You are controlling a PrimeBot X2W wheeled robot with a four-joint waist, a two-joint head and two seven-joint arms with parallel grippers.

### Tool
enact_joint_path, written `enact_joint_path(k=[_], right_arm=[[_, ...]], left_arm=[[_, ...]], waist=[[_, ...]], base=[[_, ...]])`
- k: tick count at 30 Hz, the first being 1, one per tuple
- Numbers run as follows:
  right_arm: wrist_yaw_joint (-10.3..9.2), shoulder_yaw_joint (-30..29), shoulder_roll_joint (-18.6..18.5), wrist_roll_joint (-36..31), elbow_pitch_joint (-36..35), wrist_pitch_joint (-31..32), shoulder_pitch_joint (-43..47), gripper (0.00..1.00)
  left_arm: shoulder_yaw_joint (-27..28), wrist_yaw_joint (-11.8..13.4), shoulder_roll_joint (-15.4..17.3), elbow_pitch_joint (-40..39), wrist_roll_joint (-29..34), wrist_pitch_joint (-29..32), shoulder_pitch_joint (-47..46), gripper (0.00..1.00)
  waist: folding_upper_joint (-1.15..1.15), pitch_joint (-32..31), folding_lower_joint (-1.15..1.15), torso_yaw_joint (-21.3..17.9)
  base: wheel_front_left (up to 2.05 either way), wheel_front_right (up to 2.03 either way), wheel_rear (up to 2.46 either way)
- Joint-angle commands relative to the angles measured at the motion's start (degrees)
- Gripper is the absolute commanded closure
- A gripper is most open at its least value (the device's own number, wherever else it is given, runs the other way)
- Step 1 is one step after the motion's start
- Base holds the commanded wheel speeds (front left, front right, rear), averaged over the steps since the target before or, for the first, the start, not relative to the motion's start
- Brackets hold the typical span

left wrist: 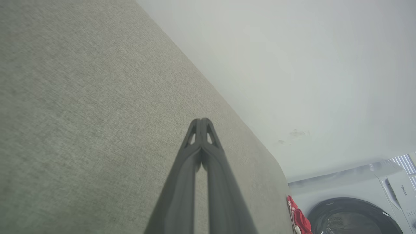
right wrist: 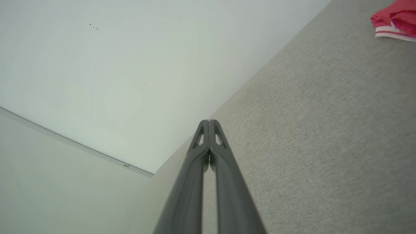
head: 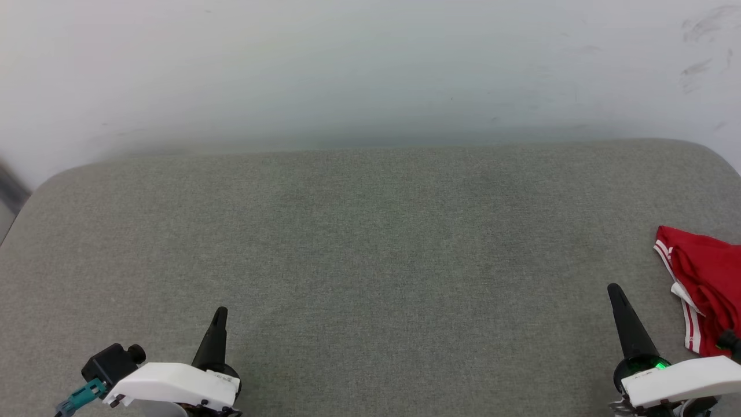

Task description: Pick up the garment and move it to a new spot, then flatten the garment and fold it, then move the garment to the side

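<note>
The garment is bunched at the far right of the grey woven cushion and cut off by the frame edge. Only crumpled red folds and white-striped trim show. The left gripper sits low on the left, jaws pressed together into one dark tapering point. The right gripper is clamped tight too, near the garment but apart from it. A white washing machine with a dark round door peeks in, partly cropped.

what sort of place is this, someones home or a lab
Most likely a laundry corner, perhaps a staged test room: a white front-loading washing machine stands beside the grey fabric-covered surface, a crumpled red garment lies near that surface's right edge, and a plain white wall stands behind.
</note>
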Motion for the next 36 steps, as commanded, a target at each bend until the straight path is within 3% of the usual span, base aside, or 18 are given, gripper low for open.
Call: enact_joint_path(k=[1, 36], right_arm=[[-0.01, 0.0, -0.5, 2.1, 0.0, 0.0, -1.7, 1.0], [-0.01, -0.3, -0.4, 22.3, 6.6, 1.1, -6.1, 1.0]], left_arm=[[0.8, -0.5, -0.1, -0.3, -1.7, 0.5, -1.7, 1.0], [6.0, -4.5, -2.5, 1.7, -19.5, 5.6, -4.0, 1.0]], waist=[[0.0, 0.0, 0.0, 0.0], [0.0, 0.3, 0.0, 0.0]], base=[[0.0, 0.0, 0.0], [0.0, 0.0, 0.0]])
